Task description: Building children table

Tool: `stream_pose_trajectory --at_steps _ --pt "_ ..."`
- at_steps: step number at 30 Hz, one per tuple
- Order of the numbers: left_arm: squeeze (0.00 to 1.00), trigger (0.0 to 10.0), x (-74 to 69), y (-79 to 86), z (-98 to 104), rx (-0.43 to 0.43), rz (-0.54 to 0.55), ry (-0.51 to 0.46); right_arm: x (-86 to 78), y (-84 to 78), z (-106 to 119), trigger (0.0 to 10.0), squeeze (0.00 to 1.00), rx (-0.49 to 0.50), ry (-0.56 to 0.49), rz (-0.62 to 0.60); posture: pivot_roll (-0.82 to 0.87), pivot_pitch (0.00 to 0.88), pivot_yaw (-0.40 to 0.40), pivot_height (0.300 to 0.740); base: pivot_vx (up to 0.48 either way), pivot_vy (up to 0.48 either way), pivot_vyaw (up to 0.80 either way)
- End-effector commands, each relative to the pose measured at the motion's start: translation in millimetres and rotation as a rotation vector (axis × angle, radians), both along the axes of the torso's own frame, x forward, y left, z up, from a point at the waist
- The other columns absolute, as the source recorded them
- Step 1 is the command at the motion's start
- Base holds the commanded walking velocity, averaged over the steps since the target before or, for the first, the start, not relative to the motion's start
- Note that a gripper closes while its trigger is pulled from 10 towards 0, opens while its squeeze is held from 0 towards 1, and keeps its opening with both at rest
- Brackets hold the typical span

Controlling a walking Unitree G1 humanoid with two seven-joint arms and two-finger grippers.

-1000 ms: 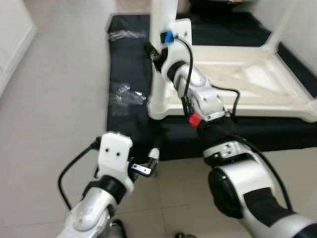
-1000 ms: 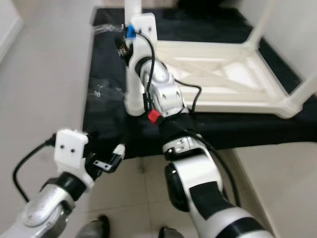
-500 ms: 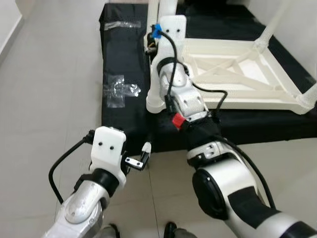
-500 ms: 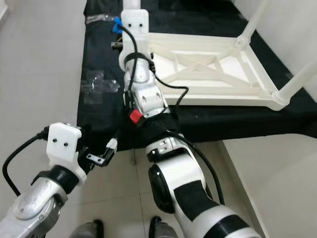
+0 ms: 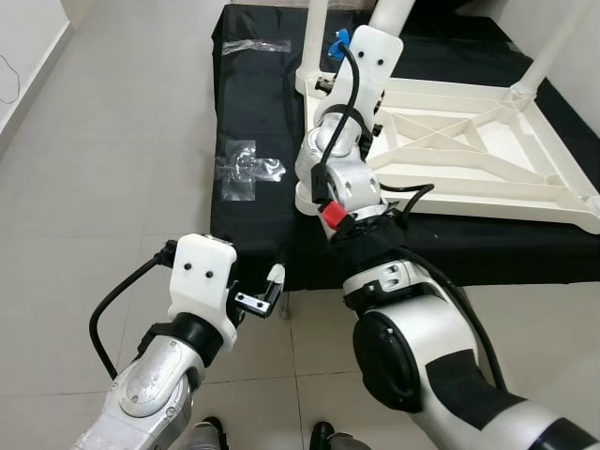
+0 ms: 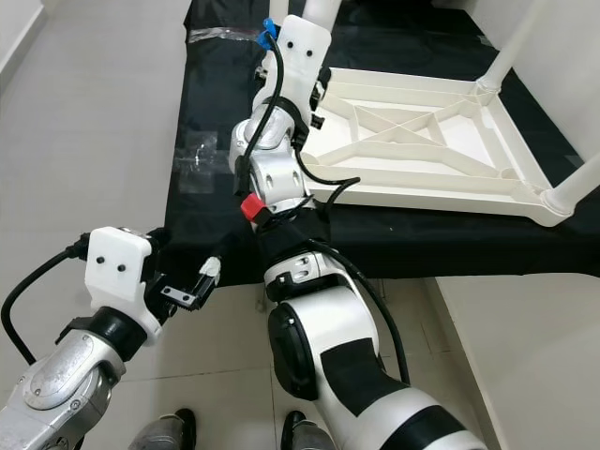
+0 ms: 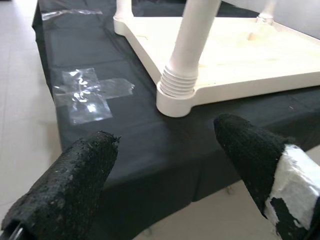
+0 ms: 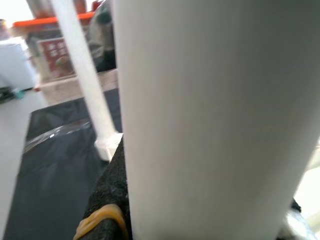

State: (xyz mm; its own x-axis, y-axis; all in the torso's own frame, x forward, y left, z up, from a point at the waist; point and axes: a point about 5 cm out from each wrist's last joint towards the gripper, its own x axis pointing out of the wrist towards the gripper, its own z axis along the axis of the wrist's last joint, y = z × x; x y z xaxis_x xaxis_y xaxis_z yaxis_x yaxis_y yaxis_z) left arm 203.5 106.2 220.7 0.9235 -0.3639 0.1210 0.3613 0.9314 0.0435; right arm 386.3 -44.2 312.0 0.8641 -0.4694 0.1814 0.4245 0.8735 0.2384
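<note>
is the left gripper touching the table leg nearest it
Apart. In the left wrist view, the left gripper sits open short of the table leg, black cloth showing between.

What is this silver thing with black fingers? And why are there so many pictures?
It's a robot with two silver arms. Two pictures come from cameras in its head, looking down; two come from cameras on its wrists. An upside-down white table lies on a black cloth, and strips of clear tape lie beside it. The right gripper is closed around a white table leg. The left gripper hangs open near the cloth's edge, holding nothing.
</note>
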Motion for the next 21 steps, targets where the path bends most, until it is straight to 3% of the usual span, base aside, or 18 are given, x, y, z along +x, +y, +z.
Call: stream_pose_trajectory --at_steps 1,8,12,13,14,17,20,21 --pt "0.00 10.0 0.6 1.9 -3.8 0.009 -0.002 0.026 3.4 -17.2 -83.8 10.0 0.00 -0.046 0.326 -0.114 0.16 0.321 -0.090 0.740 0.000 0.000 0.00" --pt "0.00 10.0 1.5 2.5 -6.5 0.017 0.002 0.031 -5.6 0.5 -84.9 10.0 0.00 -0.139 0.304 -0.178 0.16 0.311 -0.091 0.740 0.000 0.000 0.00" --pt "0.00 10.0 2.3 2.0 -6.7 0.015 0.003 0.030 -6.6 3.8 -82.4 10.0 0.00 -0.110 0.283 -0.158 0.16 0.302 -0.091 0.740 0.000 0.000 0.00" --pt "0.00 10.0 3.2 2.8 -7.0 0.019 0.005 0.028 -2.6 3.9 -68.6 10.0 0.00 -0.044 0.219 -0.088 0.16 0.292 -0.091 0.740 0.000 0.000 0.00" --pt "0.00 10.0 3.2 2.8 -7.0 0.019 0.005 0.028 -2.6 3.9 -68.6 10.0 0.00 -0.044 0.219 -0.088 0.16 0.292 -0.091 0.740 0.000 0.000 0.00" --pt "0.00 10.0 8.2 6.8 -8.7 0.030 0.015 0.021 7.1 -13.5 -11.1 10.0 0.00 0.092 -0.043 0.077 0.16 0.264 -0.092 0.740 0.000 0.000 0.00" --pt "0.00 10.0 10.3 8.3 -8.9 0.030 0.020 0.018 8.5 -20.8 6.0 10.0 0.00 0.119 -0.115 0.139 0.15 0.245 -0.090 0.740 0.000 0.000 0.00" --pt "0.00 10.0 13.3 9.7 -9.6 0.033 0.028 0.017 9.4 -23.7 23.3 10.0 0.00 0.121 -0.191 0.284 0.15 0.225 -0.089 0.740 0.000 0.000 0.00"
